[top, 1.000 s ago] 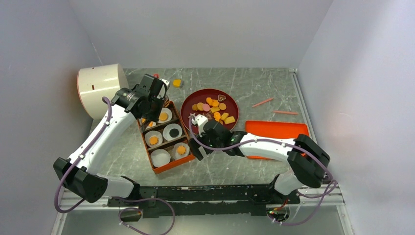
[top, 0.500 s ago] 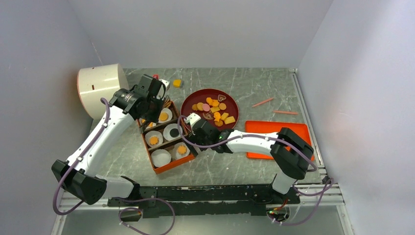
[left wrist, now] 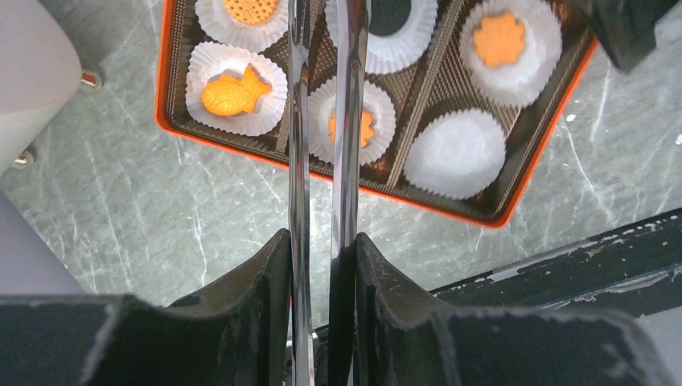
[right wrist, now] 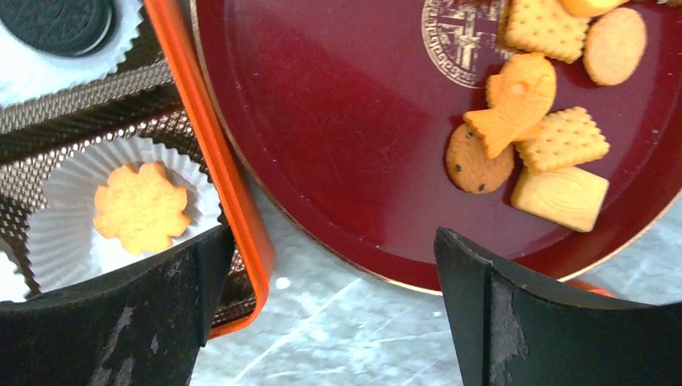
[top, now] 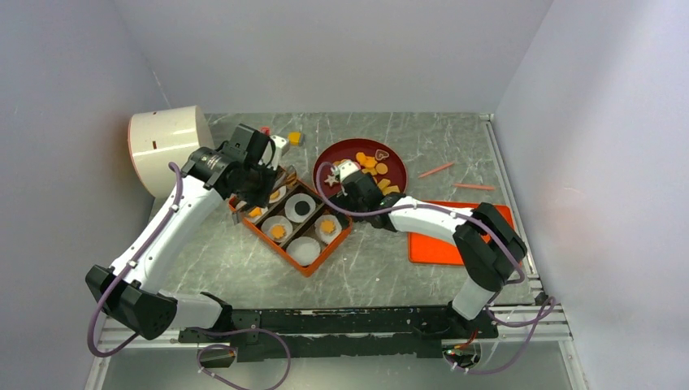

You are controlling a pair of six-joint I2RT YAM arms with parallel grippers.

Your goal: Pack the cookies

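**Top view**
- Box (top: 307, 271): orange-rimmed and divided into compartments lined with white paper cups (top: 307, 250). It lies askew on the grey table (top: 390, 268), between the two arms.
- Plate (top: 329, 157): dark red, just beyond the box's far corner.
- Cookies (top: 375, 166): most are heaped on the right half of the plate. Several sit singly in the cups, and one orange block (top: 294, 138) lies loose on the table at the far left.
- Left gripper (top: 266, 172): over the box's far left end, near a white drum (top: 166, 146).
- Right gripper (top: 340, 175): over the plate's near left edge. A flat orange tray (top: 455, 211) lies partly under that arm.

**Left wrist view**
- Left gripper (left wrist: 322, 241): its fingers are pressed onto a pair of metal tongs (left wrist: 299, 121). The blades run almost parallel with a thin gap between them. Their tips leave the frame at the top, so I cannot tell whether they pinch anything.
- Cups below: a fish cookie (left wrist: 232, 92), a flower cookie (left wrist: 499, 40) and a dark round cookie (left wrist: 390, 12) cut off by the frame edge. One orange piece is half hidden behind the blades, and one cup (left wrist: 454, 153) is empty.

**Right wrist view**
- Right gripper (right wrist: 334, 314): its fingers are spread wide and grip nothing. The plate's rim and the box's orange wall show between them.
- Box: a flower cookie sits in its cup, with the dark round cookie in the next one.
- Plate: a fish, squares, rounds and a block cluster at the upper right.
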